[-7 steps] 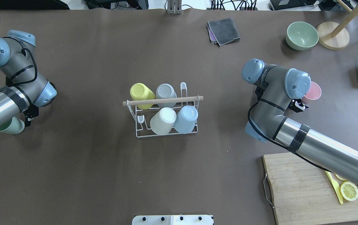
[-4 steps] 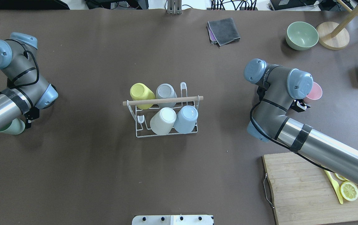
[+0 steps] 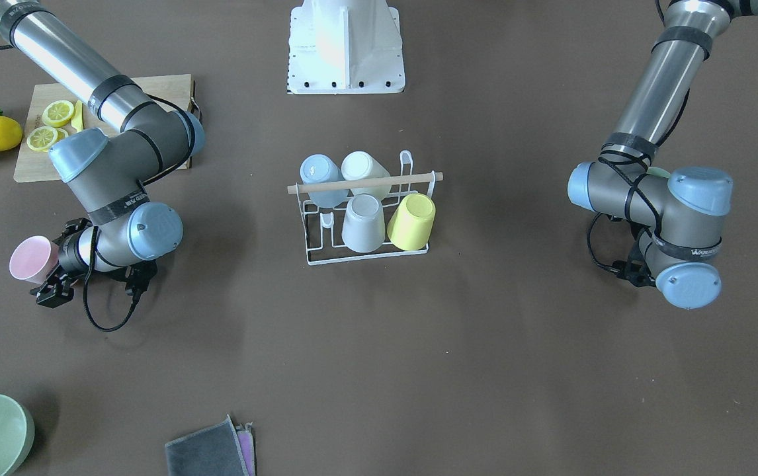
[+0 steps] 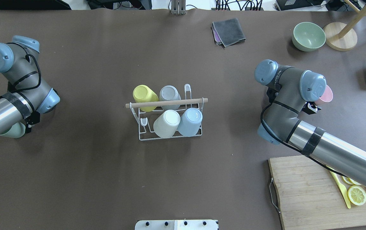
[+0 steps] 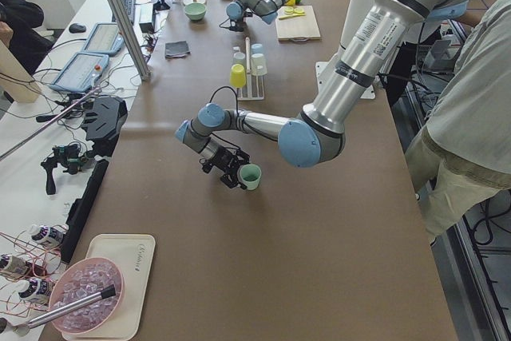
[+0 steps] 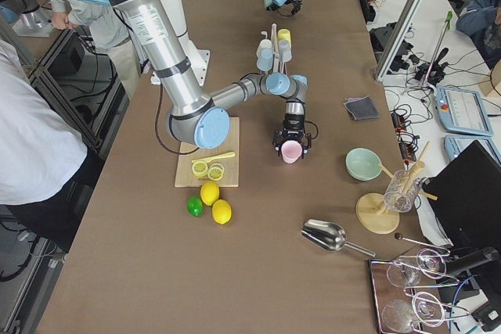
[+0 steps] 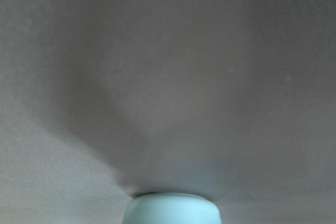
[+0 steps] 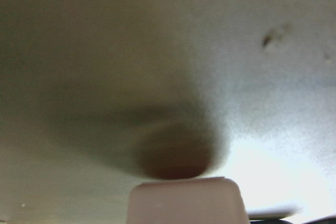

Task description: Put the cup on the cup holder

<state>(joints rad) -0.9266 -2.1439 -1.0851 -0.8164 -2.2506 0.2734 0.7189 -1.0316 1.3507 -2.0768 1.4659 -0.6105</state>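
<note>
I see the cup holder (image 4: 167, 103) in the middle of the table, a small rack of white wire with a light wooden rod (image 3: 366, 182) across its top. Four cups sit upside down and tilted on its prongs. On the far row from the robot are the yellow cup (image 4: 144, 96) and the grey cup (image 4: 169, 93), and on the near row are the white cup (image 4: 167, 123) and the light blue cup (image 4: 190, 121). Two prongs are free: one at the far row's right end (image 4: 187, 90) and one at the near row's left end (image 4: 143, 122). The right gripper (image 6: 290, 145) is well apart from the cup holder, on the robot's right of it. Its dark fingers are open on both sides of the pink cup (image 3: 27, 259), which lies on its side, mouth turned away from the holder. The right wrist camera shows the cup's shadow on the table below it. The left gripper (image 5: 238, 175) is also well apart from the cup holder, on the robot's left of it. It is open at the green cup (image 5: 251, 176), which lies on the table with a soft shadow under it. Neither cup touches the rack.
</note>
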